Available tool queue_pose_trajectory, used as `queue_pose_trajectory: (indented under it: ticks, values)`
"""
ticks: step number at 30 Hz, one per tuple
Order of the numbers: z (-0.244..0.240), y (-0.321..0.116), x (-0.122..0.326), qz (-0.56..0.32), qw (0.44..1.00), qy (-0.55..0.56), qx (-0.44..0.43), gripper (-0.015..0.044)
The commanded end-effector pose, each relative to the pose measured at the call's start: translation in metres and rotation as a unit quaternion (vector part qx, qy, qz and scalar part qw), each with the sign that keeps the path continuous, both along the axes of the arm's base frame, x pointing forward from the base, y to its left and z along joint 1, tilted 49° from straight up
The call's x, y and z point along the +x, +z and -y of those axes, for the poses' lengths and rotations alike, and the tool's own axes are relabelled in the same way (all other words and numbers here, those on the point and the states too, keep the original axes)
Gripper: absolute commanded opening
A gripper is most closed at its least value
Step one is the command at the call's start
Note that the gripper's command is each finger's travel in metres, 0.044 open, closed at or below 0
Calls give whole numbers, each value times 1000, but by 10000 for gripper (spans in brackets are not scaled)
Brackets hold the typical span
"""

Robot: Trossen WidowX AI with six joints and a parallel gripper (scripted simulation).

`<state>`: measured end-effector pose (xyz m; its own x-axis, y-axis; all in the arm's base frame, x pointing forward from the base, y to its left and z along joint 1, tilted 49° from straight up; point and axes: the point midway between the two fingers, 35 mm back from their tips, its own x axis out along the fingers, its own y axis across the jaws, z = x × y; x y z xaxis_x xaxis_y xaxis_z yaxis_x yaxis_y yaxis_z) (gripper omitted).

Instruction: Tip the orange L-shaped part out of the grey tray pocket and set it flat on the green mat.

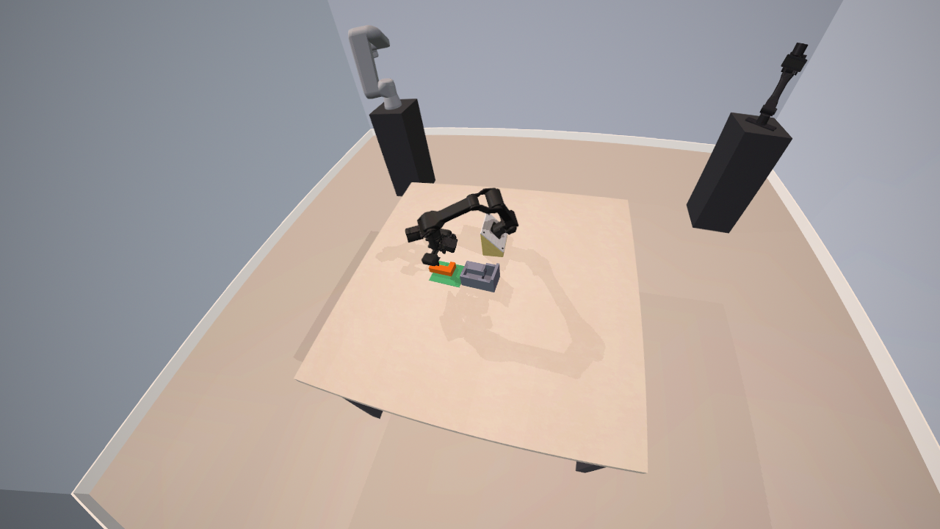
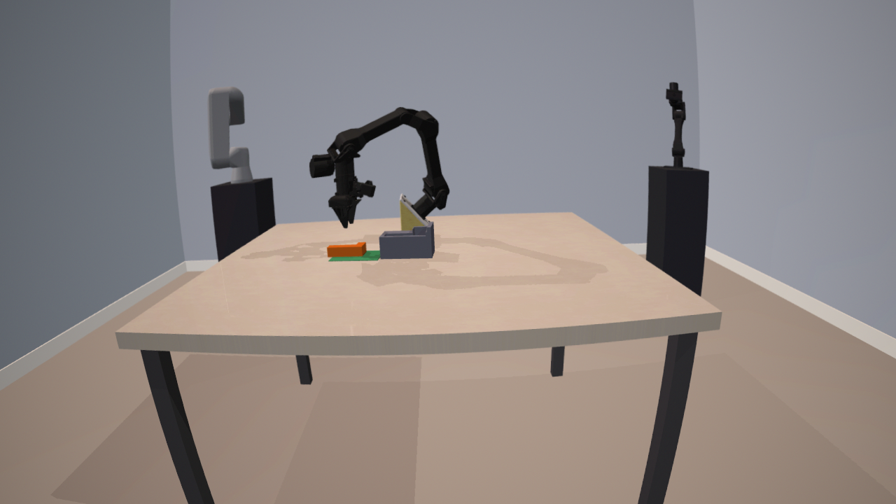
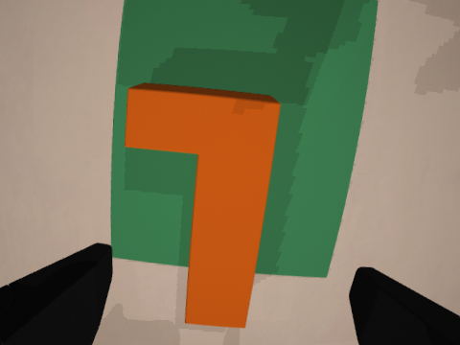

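Note:
The orange L-shaped part (image 1: 441, 270) (image 2: 346, 250) (image 3: 235, 129) lies flat on the green mat (image 1: 445, 281) (image 2: 353, 257) (image 3: 326, 168), a broad L-shaped face up. Its L-shaped end is over the mat on the side toward the tray; the tip of its long arm sticks out past the mat's far edge. My gripper (image 2: 346, 224) (image 3: 236, 274) is open and empty above the long arm, with a finger on either side of it in the wrist view and clear space below the tips in the exterior view. The grey tray (image 1: 485, 278) (image 2: 406, 246) stands beside the mat, its pocket empty.
The arm's base stands on a wedge-shaped mount (image 1: 493, 245) (image 2: 411, 216) behind the tray. The tray has a higher wall at its right end. Two dark pedestals (image 1: 402, 148) (image 1: 739, 174) with other arms stand beyond the wooden table (image 1: 512, 394) (image 2: 419, 313).

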<state>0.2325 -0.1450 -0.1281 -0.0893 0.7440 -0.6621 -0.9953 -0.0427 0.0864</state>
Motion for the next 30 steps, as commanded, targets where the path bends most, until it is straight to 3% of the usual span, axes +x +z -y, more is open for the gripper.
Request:
queue_pose_trajectory:
  ticks: [1, 5, 30]
  values:
    - [28, 22, 4, 5, 1000, -1, -6, 400]
    - [50, 44, 5, 5, 1000, -2, -6, 400]
    - [50, 41, 6, 10, 1000, -10, -12, 400]
